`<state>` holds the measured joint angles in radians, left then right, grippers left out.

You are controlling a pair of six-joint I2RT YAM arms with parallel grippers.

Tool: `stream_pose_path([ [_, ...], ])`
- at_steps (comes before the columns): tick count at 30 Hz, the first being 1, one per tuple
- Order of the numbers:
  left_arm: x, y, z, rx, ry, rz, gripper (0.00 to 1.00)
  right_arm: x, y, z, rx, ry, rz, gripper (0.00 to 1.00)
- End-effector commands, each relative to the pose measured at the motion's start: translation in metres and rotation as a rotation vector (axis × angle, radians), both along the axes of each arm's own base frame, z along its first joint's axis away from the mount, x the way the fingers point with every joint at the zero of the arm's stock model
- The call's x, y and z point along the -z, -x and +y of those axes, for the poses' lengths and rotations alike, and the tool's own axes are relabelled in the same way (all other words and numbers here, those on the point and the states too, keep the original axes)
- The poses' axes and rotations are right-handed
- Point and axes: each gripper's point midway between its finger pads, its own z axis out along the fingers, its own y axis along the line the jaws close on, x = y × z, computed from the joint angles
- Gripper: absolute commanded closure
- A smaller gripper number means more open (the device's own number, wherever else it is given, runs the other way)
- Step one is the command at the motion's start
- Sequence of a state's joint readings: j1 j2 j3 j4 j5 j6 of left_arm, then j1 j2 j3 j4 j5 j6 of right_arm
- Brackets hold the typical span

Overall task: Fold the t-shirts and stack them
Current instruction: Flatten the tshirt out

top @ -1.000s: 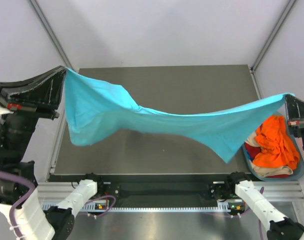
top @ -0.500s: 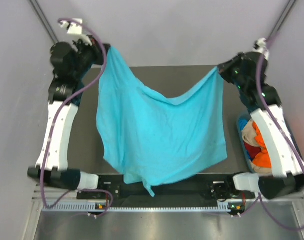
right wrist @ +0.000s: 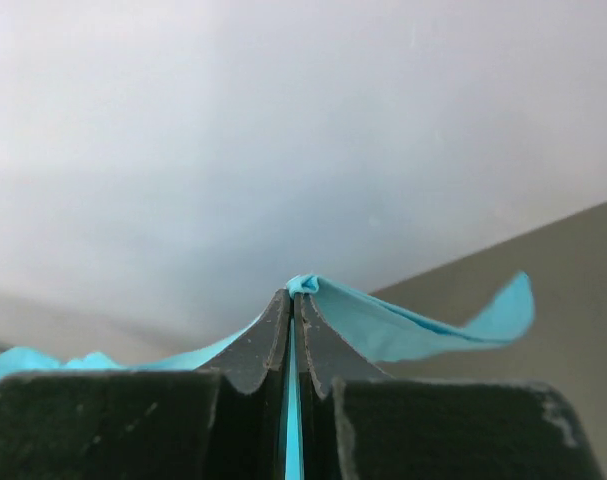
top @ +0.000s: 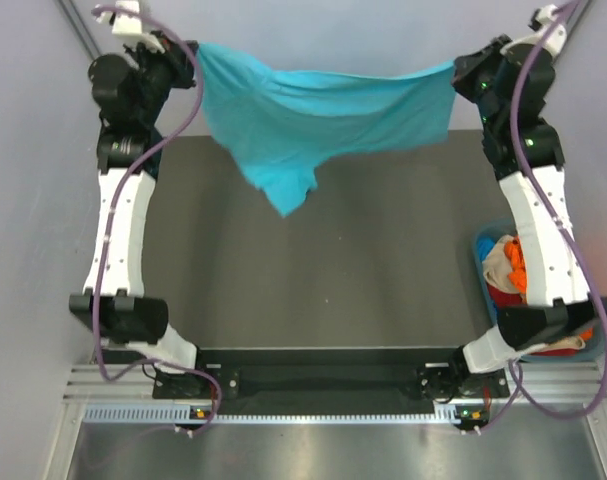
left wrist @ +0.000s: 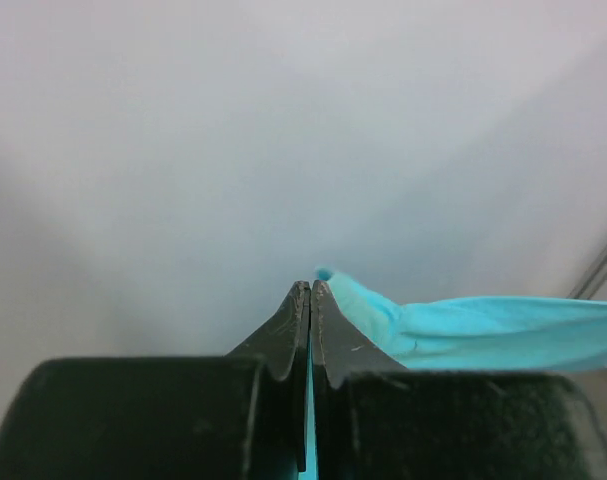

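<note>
Left fingers (left wrist: 286,343) and right fingers (right wrist: 267,338) clamp the turquoise t-shirt (top: 323,110), stretched high over the table (top: 333,270).

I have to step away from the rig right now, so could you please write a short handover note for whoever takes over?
Left gripper: shut on one end of the turquoise t-shirt.
Right gripper: shut on the other end.
The shirt hangs stretched between them, held up over the far edge of the table, not laid flat.
Other t-shirts lie bundled in the basket on the right.
Done: nothing folded or stacked in view.
Left: spread and fold this one, then the rest.
</note>
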<state>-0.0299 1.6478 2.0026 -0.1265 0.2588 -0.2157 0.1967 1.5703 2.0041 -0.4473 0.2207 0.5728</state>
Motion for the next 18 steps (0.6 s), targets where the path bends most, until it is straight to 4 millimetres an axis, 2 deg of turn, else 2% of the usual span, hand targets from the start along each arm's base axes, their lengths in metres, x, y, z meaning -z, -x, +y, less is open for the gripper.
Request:
stream_pose_path([
  [1, -0.081, 0.085, -0.009, 0.065, 0.009, -0.294, 1.00, -0.013, 0.026, -0.035, 0.120, 0.009, -0.054, 1.00],
  [2, -0.052, 0.079, -0.011, 0.075, 0.012, -0.234, 1.00, -0.003, 0.027, -0.036, 0.117, 0.007, -0.036, 1.00],
  [3, -0.056, 0.096, -0.012, 0.081, 0.011, -0.259, 1.00, 0.000, 0.035, -0.037, 0.116, -0.002, -0.038, 1.00],
  [4, -0.047, 0.099, -0.012, 0.086, 0.011, -0.239, 1.00, 0.033, 0.031, -0.036, 0.116, 0.006, 0.021, 1.00],
  [5, -0.018, 0.094, -0.013, 0.089, 0.007, -0.179, 1.00, 0.046, 0.034, -0.037, 0.114, 0.007, 0.040, 1.00],
  [6, -0.017, 0.110, -0.014, 0.096, 0.000, -0.187, 1.00, 0.050, 0.044, -0.038, 0.113, -0.003, 0.040, 1.00],
  [7, -0.004, 0.114, -0.016, 0.110, -0.007, -0.163, 1.00, 0.086, 0.045, -0.038, 0.113, 0.007, 0.102, 1.00],
  [8, 0.016, 0.125, -0.017, 0.115, -0.007, -0.127, 1.00, 0.115, 0.055, -0.040, 0.116, 0.012, 0.151, 1.00],
  [9, 0.027, 0.131, -0.017, 0.118, 0.000, -0.100, 1.00, 0.104, 0.062, -0.041, 0.117, 0.003, 0.121, 1.00],
  [10, 0.047, 0.136, -0.019, 0.128, 0.009, -0.029, 1.00, 0.139, 0.066, -0.042, 0.121, 0.012, 0.184, 1.00],
  [12, 0.087, 0.156, -0.018, 0.125, 0.007, 0.064, 1.00, 0.159, 0.082, -0.046, 0.130, 0.002, 0.212, 1.00],
  [13, 0.103, 0.161, -0.015, 0.111, 0.015, 0.099, 1.00, 0.192, 0.090, -0.046, 0.130, 0.013, 0.284, 1.00],
  [14, 0.144, 0.164, -0.011, 0.087, 0.027, 0.193, 1.00, 0.207, 0.096, -0.043, 0.113, 0.011, 0.318, 1.00],
  [15, 0.150, 0.180, -0.009, 0.077, 0.036, 0.197, 1.00, 0.231, 0.106, -0.041, 0.094, 0.008, 0.368, 1.00],
  [16, 0.165, 0.186, -0.006, 0.055, 0.054, 0.246, 1.00, 0.247, 0.114, -0.037, 0.070, 0.012, 0.415, 1.00],
  [17, 0.198, 0.201, -0.002, 0.019, 0.100, 0.376, 1.00, 0.262, 0.122, -0.034, 0.048, 0.014, 0.465, 1.00],
  [18, 0.211, 0.208, -0.003, 0.020, 0.121, 0.426, 1.00, 0.276, 0.131, -0.034, 0.044, 0.028, 0.516, 1.00],
])
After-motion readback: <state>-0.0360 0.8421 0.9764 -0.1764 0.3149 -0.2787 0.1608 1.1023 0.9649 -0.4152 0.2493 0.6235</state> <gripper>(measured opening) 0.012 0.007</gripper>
